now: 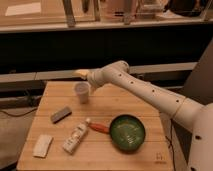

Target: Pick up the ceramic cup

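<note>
The ceramic cup (82, 92) is a small whitish-grey cup without a handle, upright at the back left of the wooden table (130, 102). My gripper (81, 75) is at the end of the white arm, which reaches in from the right. It sits directly above and just behind the cup's rim. It does not touch the cup.
A green pan (127, 132) with an orange handle (99, 128) sits front centre. A white bottle with a printed label (75, 139) lies to its left. A grey block (60, 114) and a pale sponge (42, 145) lie on the left side. A dark shelf runs behind the table.
</note>
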